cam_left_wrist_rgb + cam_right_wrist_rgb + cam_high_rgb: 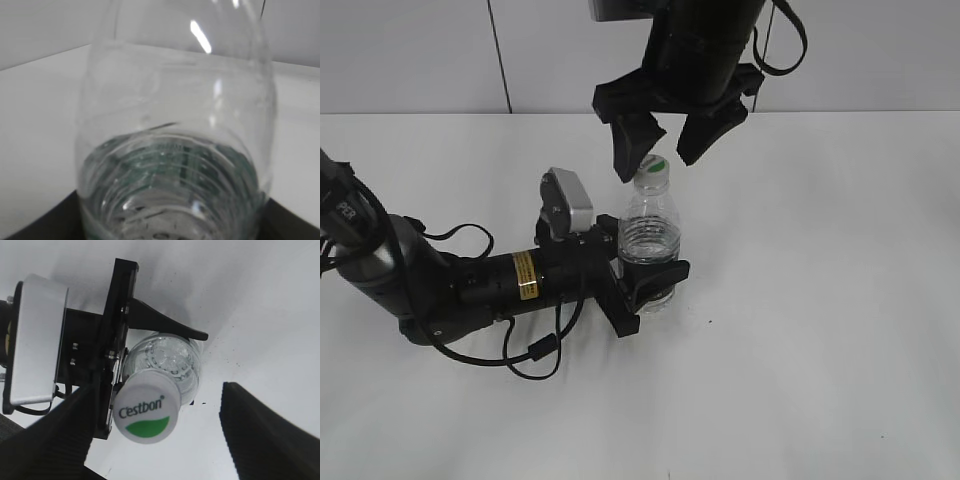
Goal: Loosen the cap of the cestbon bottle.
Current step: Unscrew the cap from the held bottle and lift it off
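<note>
The cestbon bottle [649, 240] stands upright on the white table, clear and ribbed. My left gripper [648, 288] is shut on its lower body from the left. The bottle fills the left wrist view [175, 130]. The white cap [653, 168] with a green patch sits on the neck. My right gripper [660, 148] hangs open straight above, one finger on each side of the cap, not touching it. In the right wrist view the cap [147, 412] reads Cestbon, nearer the left finger of my right gripper [160, 435].
The left arm [470, 280] lies low across the table's left half with loose black cables [535, 350]. Its wrist camera [570, 205] stands beside the bottle. A grey panelled wall [420, 50] runs behind the table.
</note>
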`<act>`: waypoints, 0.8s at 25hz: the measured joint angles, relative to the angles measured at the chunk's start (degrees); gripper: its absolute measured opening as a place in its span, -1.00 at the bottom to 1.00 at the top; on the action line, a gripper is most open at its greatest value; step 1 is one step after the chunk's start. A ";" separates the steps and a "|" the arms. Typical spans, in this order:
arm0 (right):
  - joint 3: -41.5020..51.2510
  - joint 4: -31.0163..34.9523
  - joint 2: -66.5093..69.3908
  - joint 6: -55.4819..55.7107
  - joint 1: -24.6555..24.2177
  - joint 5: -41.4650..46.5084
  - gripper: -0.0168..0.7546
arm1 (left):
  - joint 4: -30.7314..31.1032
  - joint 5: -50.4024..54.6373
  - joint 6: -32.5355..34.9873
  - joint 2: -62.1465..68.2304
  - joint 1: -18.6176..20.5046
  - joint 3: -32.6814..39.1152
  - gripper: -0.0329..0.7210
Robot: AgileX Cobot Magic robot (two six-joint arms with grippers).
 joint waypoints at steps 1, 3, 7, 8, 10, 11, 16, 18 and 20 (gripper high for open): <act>0.00 0.00 0.00 0.00 0.00 0.00 0.57 | 0.00 0.00 0.00 0.00 0.00 0.00 0.16; 0.00 0.00 -0.05 0.00 0.00 0.00 0.55 | 0.00 0.00 0.00 0.00 0.00 0.00 0.16; 0.05 0.00 -0.04 0.00 0.00 0.00 0.37 | -0.01 0.00 0.00 0.00 0.00 0.00 0.16; 0.04 0.00 -0.04 0.00 0.00 0.00 0.34 | -0.01 0.00 0.00 0.00 0.00 0.00 0.16; 0.06 0.00 -0.04 0.00 0.00 0.00 0.32 | -0.01 0.00 0.00 0.00 0.00 0.00 0.16; 0.06 0.05 -0.04 0.00 0.00 0.00 0.31 | -0.01 0.00 0.00 0.00 0.00 0.00 0.16; 0.06 0.05 -0.04 -0.06 0.00 0.06 0.30 | -0.01 0.00 0.00 0.00 0.00 0.00 0.16; 0.06 0.05 -0.04 -0.06 0.00 0.06 0.30 | -0.18 0.00 0.00 0.00 0.00 0.00 0.16; 0.10 0.05 -0.04 -0.06 0.00 0.06 0.30 | -0.17 0.00 0.00 0.00 0.00 0.00 0.16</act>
